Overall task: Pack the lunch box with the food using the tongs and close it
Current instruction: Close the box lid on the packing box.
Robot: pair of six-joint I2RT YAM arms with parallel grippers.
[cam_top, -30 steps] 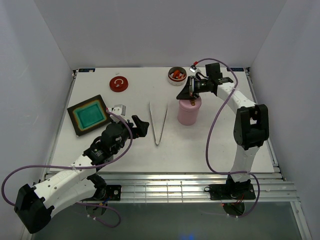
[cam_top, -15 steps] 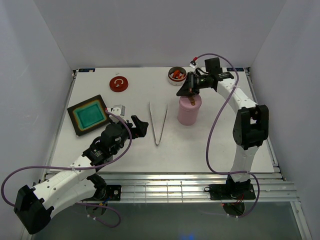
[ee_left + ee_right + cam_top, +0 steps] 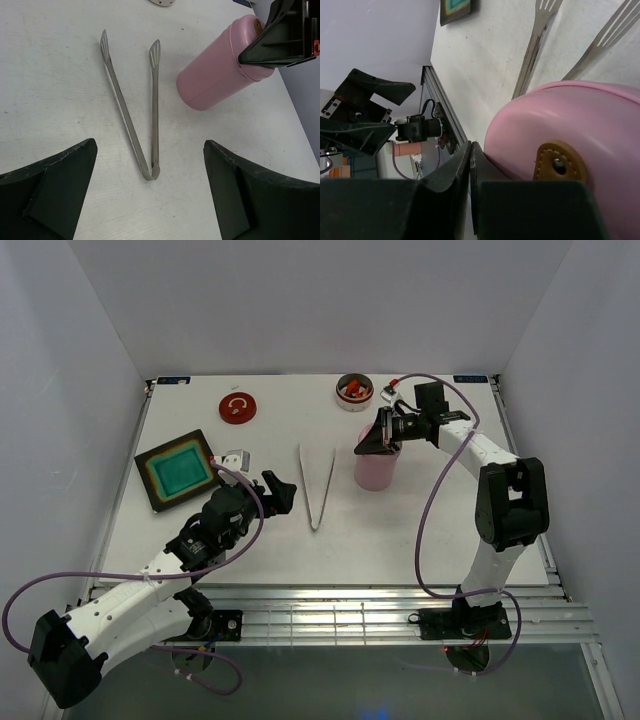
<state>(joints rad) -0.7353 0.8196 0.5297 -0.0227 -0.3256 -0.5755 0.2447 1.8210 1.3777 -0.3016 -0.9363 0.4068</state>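
The tongs [image 3: 317,490] lie on the surface [image 3: 400,530] between the left tool [image 3: 283,490], fingers wide apart, and the pink lunch box [image 3: 375,472]. The right tool [image 3: 366,443], fingers together, is at the box's top. Food [image 3: 353,390] fills a far bowl [image 3: 352,401], with a red lid [image 3: 237,407] and a teal tray [image 3: 180,468] to the left.

The tongs [image 3: 154,125], slim and silvery with slotted tips, are laid flat and spread in a V, the joint toward the near edge. Just right of them the pink cylindrical lunch box [image 3: 375,472] is stood upright, lid on. Orange and red food [image 3: 353,390] is held in a round bowl [image 3: 352,406] farther back.
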